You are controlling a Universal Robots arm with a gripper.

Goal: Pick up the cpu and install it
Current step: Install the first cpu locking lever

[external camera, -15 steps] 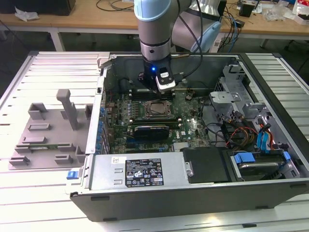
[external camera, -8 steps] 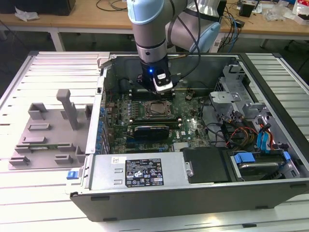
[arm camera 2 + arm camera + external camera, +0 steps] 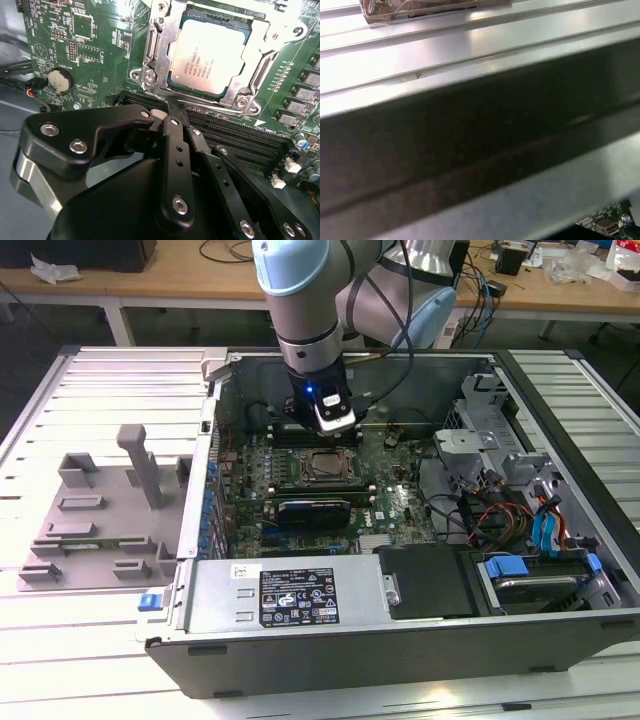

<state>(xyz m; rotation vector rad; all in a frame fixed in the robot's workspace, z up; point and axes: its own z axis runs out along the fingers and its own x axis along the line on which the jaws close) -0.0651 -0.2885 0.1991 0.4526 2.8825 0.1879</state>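
The cpu (image 3: 328, 466), a flat square chip with a silver-grey top, lies seated in the metal socket frame (image 3: 156, 55) on the green motherboard inside the open computer case. In the second wrist view the cpu (image 3: 209, 54) is level in the frame. My gripper (image 3: 335, 428) hangs just above the socket's far side in the exterior view. In the second wrist view the gripper (image 3: 172, 104) is shut, its black fingers pressed together with nothing between them, their tips at the socket frame's edge next to the memory slots (image 3: 235, 140).
A grey plastic fixture tray (image 3: 100, 530) lies on the slatted table at the exterior view's left. The case walls (image 3: 215, 440) surround the board. A power supply (image 3: 300, 595) and drive bay with blue parts (image 3: 530, 575) fill the near side. Cables (image 3: 470, 510) lie at the right.
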